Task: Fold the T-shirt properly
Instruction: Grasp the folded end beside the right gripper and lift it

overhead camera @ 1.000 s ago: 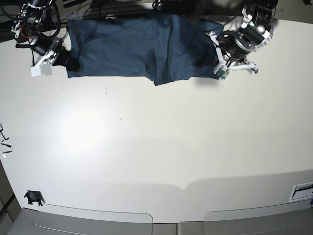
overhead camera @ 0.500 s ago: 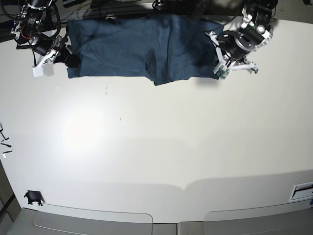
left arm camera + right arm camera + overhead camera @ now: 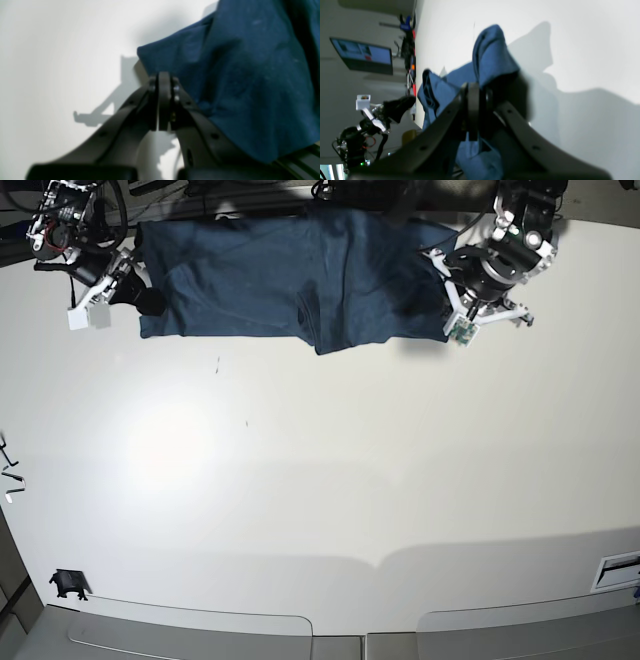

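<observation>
The left gripper is by the shirt's right edge, holding nothing; the right gripper clamps the left edge.

Bright overhead glare on the table; wrist views look somewhat blurred.

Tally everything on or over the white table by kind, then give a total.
T-shirt: 1
Robot arm tools: 2, the left tool and the right tool
Small black item near the table's front left corner: 1
Total: 4
</observation>
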Robot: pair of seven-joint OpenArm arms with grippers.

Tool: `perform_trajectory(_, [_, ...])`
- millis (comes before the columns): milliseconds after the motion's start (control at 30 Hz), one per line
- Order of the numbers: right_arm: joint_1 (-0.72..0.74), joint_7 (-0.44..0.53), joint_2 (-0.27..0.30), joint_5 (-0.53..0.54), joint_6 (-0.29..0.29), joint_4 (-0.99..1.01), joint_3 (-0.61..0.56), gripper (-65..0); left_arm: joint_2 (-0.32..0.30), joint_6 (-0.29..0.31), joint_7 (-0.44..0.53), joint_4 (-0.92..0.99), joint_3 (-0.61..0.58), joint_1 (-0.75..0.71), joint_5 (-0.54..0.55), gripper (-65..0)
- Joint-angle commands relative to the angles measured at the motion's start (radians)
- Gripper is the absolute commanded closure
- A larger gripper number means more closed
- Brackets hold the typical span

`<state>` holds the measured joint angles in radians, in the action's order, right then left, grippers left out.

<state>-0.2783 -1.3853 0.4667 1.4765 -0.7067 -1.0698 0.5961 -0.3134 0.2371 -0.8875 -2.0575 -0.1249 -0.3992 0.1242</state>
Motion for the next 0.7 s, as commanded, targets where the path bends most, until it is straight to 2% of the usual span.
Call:
perform_trajectory(0, [0.001,-0.011,0.014,0.007,0.009,-0.022,-0.001,0.0,-0.006,-0.002,0.014,-0.019,0.003,-0.001,0.001,0.0])
perform_trajectory(200, [-0.002,-0.011,-0.005,0.007,0.009,-0.117,-0.001,0.0,-0.006,-0.002,-0.002,-0.019,0.084,-0.006,0.008,0.0])
perform_trajectory(333, [-0.005,-0.011,-0.048,0.007,0.009,-0.22,-0.001,0.0,-0.006,-0.002,-0.001,-0.019,0.192,-0.031,0.071,0.0])
perform_trajectory(433, [-0.007,-0.011,-0.104,0.007,0.009,-0.329,-0.001,0.0,-0.006,0.005,-0.002,-0.019,0.266,-0.057,0.093,0.0])
perform_trajectory(667, [-0.008,-0.011,-0.276,0.007,0.009,-0.627,-0.038,0.0,-0.006,0.053,-0.002,-0.019,0.378,-0.117,0.095,0.0])
